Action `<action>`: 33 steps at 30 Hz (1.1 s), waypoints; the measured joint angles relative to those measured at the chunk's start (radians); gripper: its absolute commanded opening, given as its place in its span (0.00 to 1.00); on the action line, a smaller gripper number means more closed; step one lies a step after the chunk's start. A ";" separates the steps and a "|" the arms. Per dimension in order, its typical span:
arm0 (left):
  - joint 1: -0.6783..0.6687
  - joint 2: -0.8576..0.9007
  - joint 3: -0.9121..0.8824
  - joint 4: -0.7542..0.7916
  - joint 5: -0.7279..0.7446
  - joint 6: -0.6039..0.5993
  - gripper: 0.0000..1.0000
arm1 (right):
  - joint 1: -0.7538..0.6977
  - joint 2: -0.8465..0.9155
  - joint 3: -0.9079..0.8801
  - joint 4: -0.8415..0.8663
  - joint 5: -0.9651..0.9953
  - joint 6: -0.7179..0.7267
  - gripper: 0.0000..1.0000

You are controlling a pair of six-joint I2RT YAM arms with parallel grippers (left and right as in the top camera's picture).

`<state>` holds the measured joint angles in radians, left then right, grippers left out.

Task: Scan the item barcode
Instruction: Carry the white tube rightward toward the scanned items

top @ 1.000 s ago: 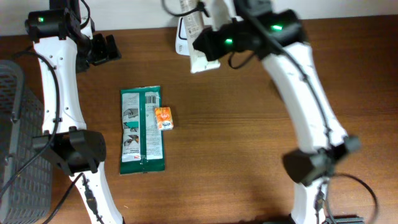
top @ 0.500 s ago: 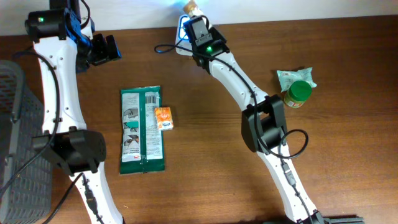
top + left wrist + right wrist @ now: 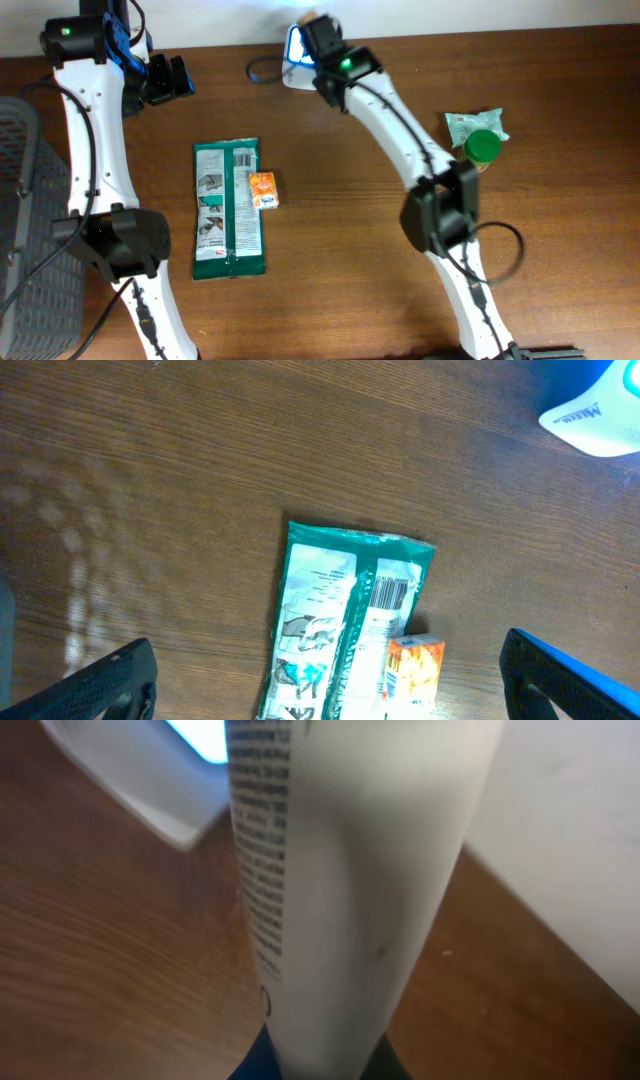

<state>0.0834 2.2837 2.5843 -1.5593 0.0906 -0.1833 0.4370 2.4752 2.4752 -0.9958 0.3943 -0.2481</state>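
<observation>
One white tube (image 3: 350, 870), pinched in my right gripper (image 3: 318, 30), hangs over the scanner (image 3: 140, 790) so its light catches the print; left gripper (image 3: 170, 78) spread.

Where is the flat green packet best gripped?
Likely from above, jaws across its narrow width on the half nearer the robot's base: the green packet lies flat and long, and the orange box crowds the far half's right edge.

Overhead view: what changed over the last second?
The right gripper, shut on the white tube, swung from up near the camera down to the scanner. The left gripper stayed open and still; green packet and orange box unmoved.
</observation>
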 measured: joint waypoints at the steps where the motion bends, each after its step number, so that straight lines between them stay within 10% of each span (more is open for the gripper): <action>1: 0.000 0.000 0.000 0.001 0.000 0.000 0.99 | -0.011 -0.080 0.005 -0.148 -0.060 0.064 0.04; 7: -0.001 0.000 0.000 0.001 0.000 0.000 0.99 | -0.171 -0.265 -0.069 -0.635 -0.172 0.360 0.04; 16: -0.001 0.000 0.000 0.001 0.000 0.000 0.99 | -0.270 -0.211 -0.648 -0.429 -0.201 0.504 0.04; 21: -0.001 0.000 0.000 0.001 0.000 0.000 0.99 | -0.367 -0.211 -0.679 -0.428 -0.175 0.499 0.55; 33: -0.001 0.000 0.000 0.001 0.000 0.000 0.99 | -0.077 -0.232 -0.360 -0.377 -0.508 0.357 0.90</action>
<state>0.0826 2.2837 2.5843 -1.5581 0.0910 -0.1833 0.3603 2.2436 2.1155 -1.3727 -0.1139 0.1089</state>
